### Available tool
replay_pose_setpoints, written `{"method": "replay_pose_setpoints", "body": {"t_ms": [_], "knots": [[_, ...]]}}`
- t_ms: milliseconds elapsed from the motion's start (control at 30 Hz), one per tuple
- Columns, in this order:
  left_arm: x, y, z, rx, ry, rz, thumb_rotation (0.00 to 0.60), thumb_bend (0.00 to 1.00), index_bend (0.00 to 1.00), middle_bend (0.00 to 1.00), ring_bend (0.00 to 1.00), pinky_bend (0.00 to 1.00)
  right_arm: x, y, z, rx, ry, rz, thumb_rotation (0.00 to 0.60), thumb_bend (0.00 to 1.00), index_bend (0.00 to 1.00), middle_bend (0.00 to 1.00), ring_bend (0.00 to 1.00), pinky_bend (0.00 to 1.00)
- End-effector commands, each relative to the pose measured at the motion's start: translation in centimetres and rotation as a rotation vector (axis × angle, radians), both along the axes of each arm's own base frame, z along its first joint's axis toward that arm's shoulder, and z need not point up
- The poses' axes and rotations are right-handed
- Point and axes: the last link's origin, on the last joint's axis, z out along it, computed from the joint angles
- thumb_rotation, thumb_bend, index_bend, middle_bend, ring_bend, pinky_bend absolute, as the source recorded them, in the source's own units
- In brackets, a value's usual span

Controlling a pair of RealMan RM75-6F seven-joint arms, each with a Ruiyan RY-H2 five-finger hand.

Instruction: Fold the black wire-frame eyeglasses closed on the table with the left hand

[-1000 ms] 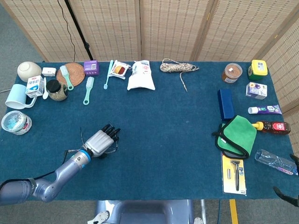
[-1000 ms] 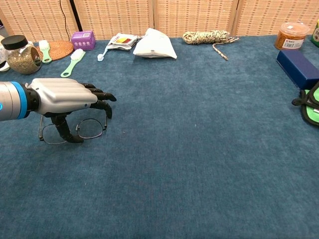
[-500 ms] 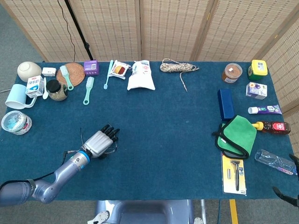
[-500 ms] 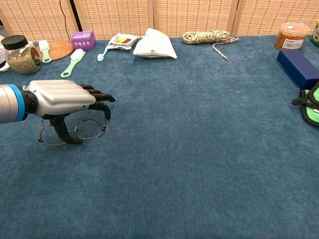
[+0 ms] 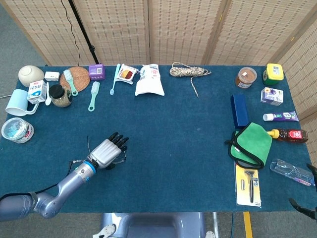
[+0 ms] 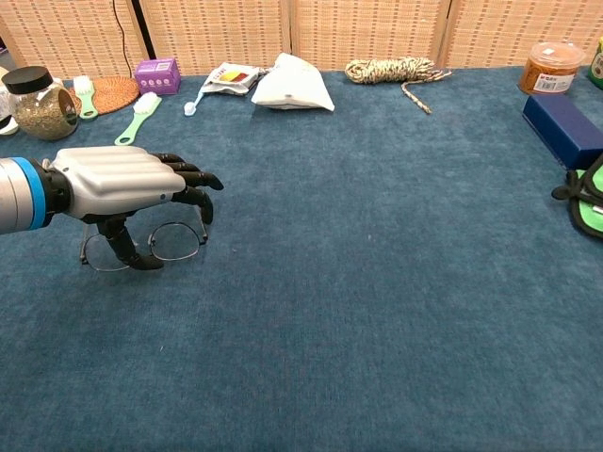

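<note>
The black wire-frame eyeglasses (image 6: 177,240) lie on the blue table cloth at the front left, lenses facing the chest camera. My left hand (image 6: 118,182) lies flat just above them, fingers stretched out over the frame. Its thumb reaches down in front of the bridge, between the two lenses. In the head view the left hand (image 5: 106,151) covers most of the eyeglasses (image 5: 119,158); only thin wire shows at its edges. A dark sliver of my right hand (image 5: 302,207) shows at the bottom right edge; its fingers cannot be made out.
A jar (image 6: 38,104), brushes (image 6: 139,118), a purple box (image 6: 157,73) and a white bag (image 6: 290,85) line the far left. A rope coil (image 5: 188,72) lies at the far middle. A blue case (image 5: 239,110), green pouch (image 5: 252,144) and razor pack (image 5: 248,184) sit at the right.
The left hand and the eyeglasses under it have shifted slightly to the right and away from me. The thumb stays down at the frame.
</note>
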Motion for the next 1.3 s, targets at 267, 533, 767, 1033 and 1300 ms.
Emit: {"method": "replay_pose_setpoints", "body": {"t_ms": [267, 533, 767, 1033, 1300], "knots": [[0.5, 0.0, -0.1, 0.004, -0.015, -0.01, 0.502, 0.27, 0.68, 0.08, 0.0, 0.0, -0.1, 0.1, 0.1, -0.004, -0.001, -0.002, 0.6, 0.0, 0.12, 0.03, 0.02, 0.15], [0.8, 0.3, -0.4, 0.013, -0.014, -0.018, 0.5, 0.27, 0.6, 0.04, 0.0, 0.0, -0.2, 0.1, 0.1, -0.005, -0.005, -0.001, 0.6, 0.0, 0.12, 0.03, 0.02, 0.15], [1.0, 1.0, -0.7, 0.052, 0.01, -0.028, 0.503, 0.27, 0.48, 0.0, 0.0, 0.0, -0.3, 0.3, 0.2, -0.011, -0.007, -0.005, 0.6, 0.0, 0.12, 0.03, 0.02, 0.15], [1.0, 1.5, -0.7, 0.075, 0.027, -0.022, 0.505, 0.27, 0.25, 0.0, 0.0, 0.0, -0.2, 0.3, 0.2, -0.014, -0.006, -0.003, 0.6, 0.0, 0.12, 0.03, 0.02, 0.15], [0.3, 1.0, 1.7, 0.115, -0.019, -0.021, 0.506, 0.27, 0.1, 0.0, 0.0, 0.0, 0.0, 0.1, 0.1, -0.009, -0.008, 0.006, 0.6, 0.0, 0.12, 0.03, 0.02, 0.15]]}}
